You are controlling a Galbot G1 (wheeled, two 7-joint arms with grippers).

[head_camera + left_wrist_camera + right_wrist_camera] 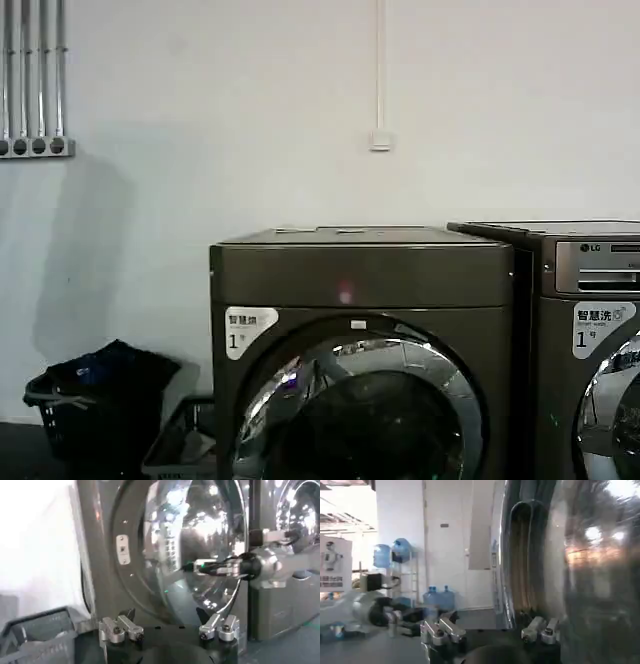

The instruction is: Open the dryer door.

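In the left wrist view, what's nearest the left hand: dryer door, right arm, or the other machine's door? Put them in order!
1. Dryer door, just ahead of the left hand.
2. Right arm, at that door's edge.
3. Other machine's door, beyond the arm.

Two front-loading machines: the dryer (362, 330) and, to its right, an LG washer (590, 340); two chrome-ringed doors; two baskets at left; several water bottles

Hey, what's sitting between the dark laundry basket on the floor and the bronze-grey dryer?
In the head view, a grey open-top bin stands between the dark laundry basket and the bronze-grey dryer, against the dryer's side.
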